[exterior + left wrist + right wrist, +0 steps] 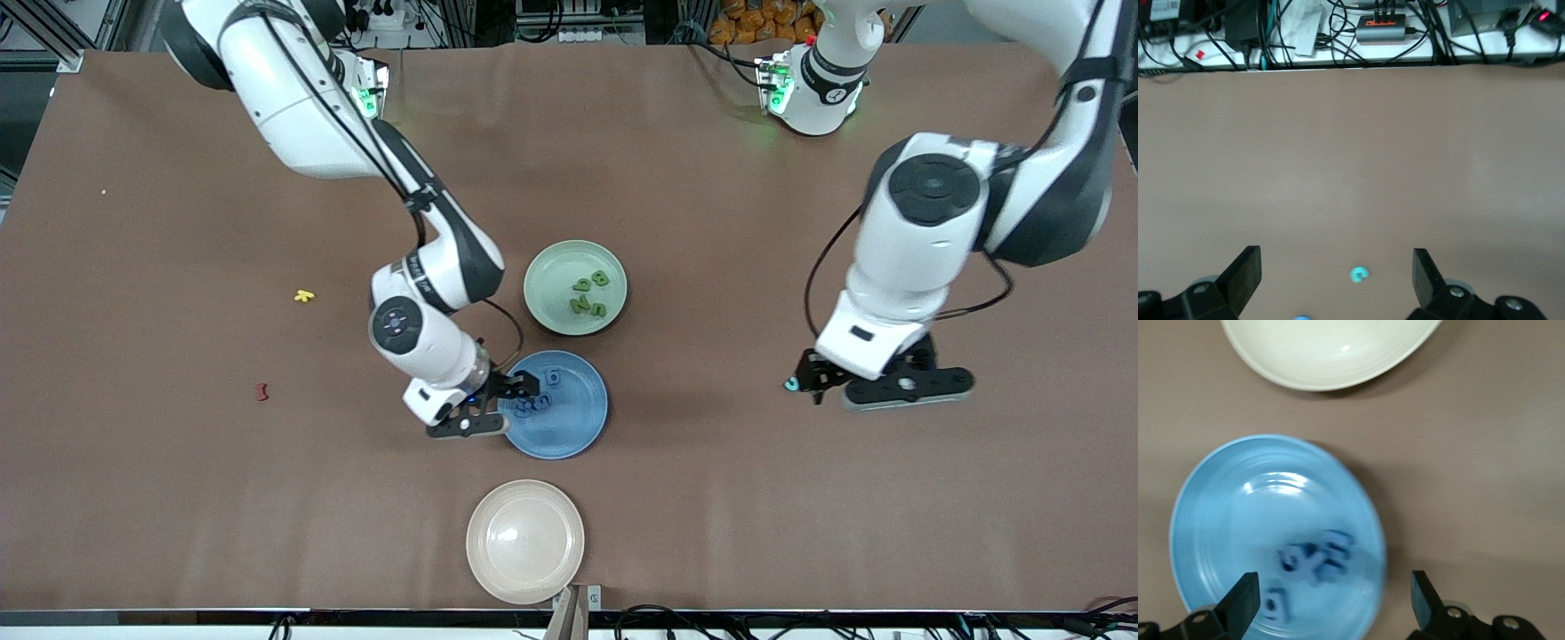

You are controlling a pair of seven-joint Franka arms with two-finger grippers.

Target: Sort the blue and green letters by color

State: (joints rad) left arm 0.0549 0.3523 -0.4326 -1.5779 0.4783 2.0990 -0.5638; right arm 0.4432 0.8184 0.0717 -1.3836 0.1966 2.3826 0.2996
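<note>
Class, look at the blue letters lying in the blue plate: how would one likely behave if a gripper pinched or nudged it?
The blue letters look thin and flat, so probably light and unlikely to roll. They lie piled together in the blue plate, so a nudge may shift several at once.

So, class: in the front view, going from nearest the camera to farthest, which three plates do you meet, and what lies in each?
Cream plate, nothing in it → blue plate holding the blue letters, the right gripper at its rim → green plate holding the green letters.
</note>
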